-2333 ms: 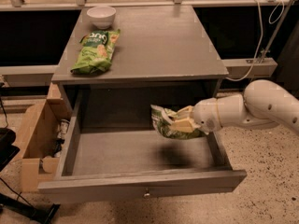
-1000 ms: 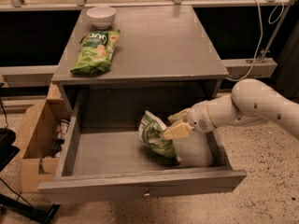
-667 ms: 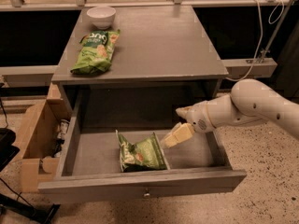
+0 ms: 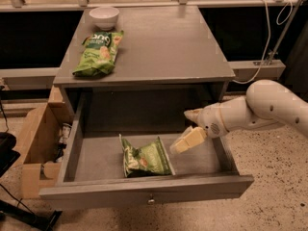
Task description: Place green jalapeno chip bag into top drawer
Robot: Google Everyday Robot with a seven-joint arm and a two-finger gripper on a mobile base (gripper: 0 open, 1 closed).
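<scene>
Under the grey table (image 4: 163, 42) the open top drawer (image 4: 144, 192) has the green chip bag (image 4: 147, 159) lying inside, and the gripper (image 4: 190, 128) beside it, fingers (image 4: 188, 141) wide and empty, likely just needs to pull away next.

Green jalapeno chip bag (image 4: 147, 160) is no longer in the gripper (image 4: 181, 130). Earlier it is clamped in mid-air over the right side of the top drawer (image 4: 120, 194), then lowered inside. Now it lies loose on the drawer floor, front-middle, apart from the fingers. Gripper now empty, fingers spread, over the drawer's right part just right of the bag, drawn back slightly rightward since letting go.
</scene>
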